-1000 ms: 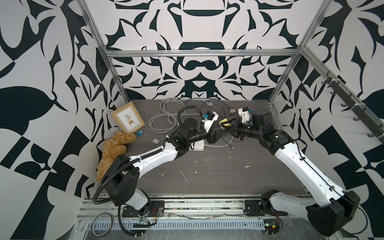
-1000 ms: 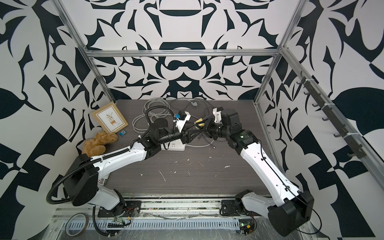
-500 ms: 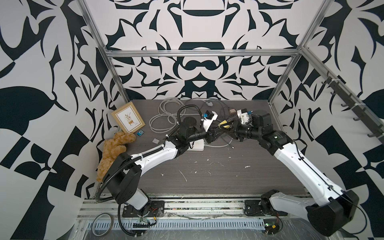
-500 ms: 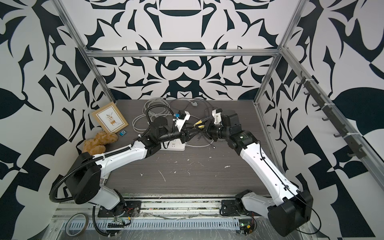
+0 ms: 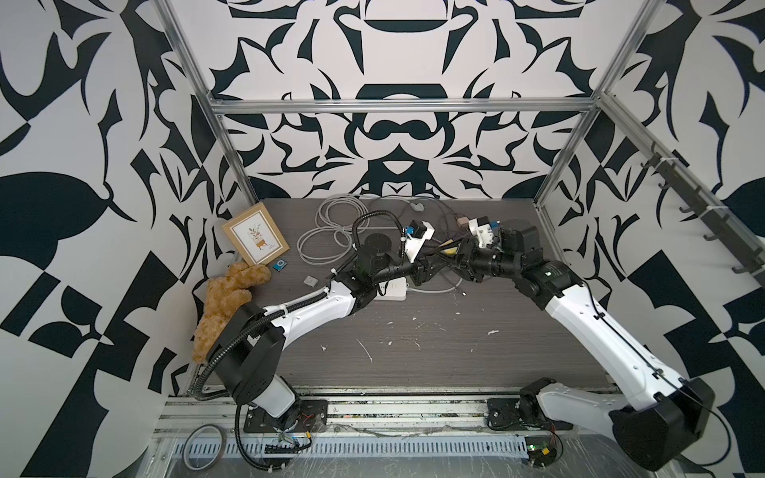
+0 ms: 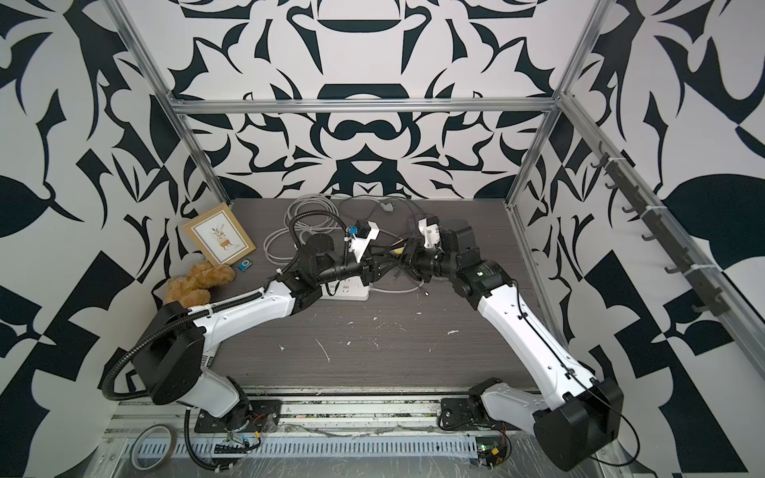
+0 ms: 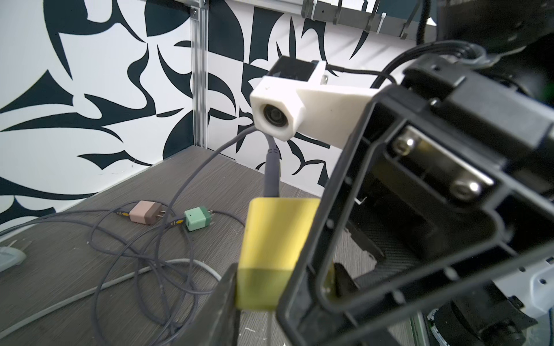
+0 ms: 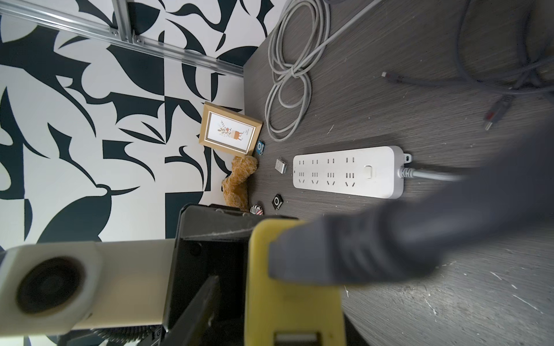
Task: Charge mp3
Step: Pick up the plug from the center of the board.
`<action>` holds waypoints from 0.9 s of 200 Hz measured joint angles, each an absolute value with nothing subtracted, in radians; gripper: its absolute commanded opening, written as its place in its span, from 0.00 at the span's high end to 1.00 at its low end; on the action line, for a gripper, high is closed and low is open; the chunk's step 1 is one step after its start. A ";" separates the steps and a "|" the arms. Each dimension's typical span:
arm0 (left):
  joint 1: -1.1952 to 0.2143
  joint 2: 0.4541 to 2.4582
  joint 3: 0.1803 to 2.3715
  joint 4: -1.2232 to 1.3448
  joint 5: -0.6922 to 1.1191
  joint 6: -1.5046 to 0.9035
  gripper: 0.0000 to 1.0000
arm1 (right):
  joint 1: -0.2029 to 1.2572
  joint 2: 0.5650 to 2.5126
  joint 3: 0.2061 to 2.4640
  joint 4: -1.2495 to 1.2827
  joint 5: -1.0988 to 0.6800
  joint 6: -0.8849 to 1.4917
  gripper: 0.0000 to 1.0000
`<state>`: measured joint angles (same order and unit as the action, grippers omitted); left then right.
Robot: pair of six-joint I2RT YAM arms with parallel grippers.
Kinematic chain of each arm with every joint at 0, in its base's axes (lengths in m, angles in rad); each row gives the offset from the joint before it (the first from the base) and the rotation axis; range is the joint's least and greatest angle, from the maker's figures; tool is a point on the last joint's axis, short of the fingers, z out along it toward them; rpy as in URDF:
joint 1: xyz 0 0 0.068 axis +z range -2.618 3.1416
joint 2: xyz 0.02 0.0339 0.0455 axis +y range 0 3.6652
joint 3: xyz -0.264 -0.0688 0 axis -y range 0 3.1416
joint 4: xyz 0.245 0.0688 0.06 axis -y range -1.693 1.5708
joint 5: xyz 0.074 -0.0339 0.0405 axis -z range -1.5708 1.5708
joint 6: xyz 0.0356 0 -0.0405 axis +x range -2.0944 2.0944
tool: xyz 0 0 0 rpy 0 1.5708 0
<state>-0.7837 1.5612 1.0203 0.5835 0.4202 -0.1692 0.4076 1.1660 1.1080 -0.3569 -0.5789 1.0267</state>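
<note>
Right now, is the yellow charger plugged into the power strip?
Unplugged: yellow charger is up in the air, and every power strip socket is empty.

3 charger cubes: yellow cube, pink cube, green cube; 1 power strip; 1 blue mp3; 1 picture frame.

yellow charger cube, blue mp3

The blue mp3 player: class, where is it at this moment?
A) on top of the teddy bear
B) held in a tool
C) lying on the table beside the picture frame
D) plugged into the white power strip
C: in a top view the mp3 lies on the table right by the lower corner of the picture frame.
</note>
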 measured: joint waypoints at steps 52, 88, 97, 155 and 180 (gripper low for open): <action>-0.784 1.560 0.999 0.611 0.410 -0.163 0.78 | 0.402 1.180 1.122 -0.381 -0.595 1.030 0.43; -0.784 1.549 0.950 0.627 0.395 -0.119 0.79 | 0.361 1.206 1.154 -0.443 -0.636 1.025 0.43; -0.785 1.539 0.933 0.632 0.389 -0.101 0.79 | 0.344 1.214 1.166 -0.461 -0.653 1.019 0.43; -0.785 1.508 0.911 0.637 0.384 -0.020 0.79 | 0.297 1.261 1.207 -0.494 -0.749 0.986 0.48; -0.785 1.508 0.910 0.639 0.386 -0.009 0.79 | 0.297 1.279 1.211 -0.494 -0.784 0.975 0.53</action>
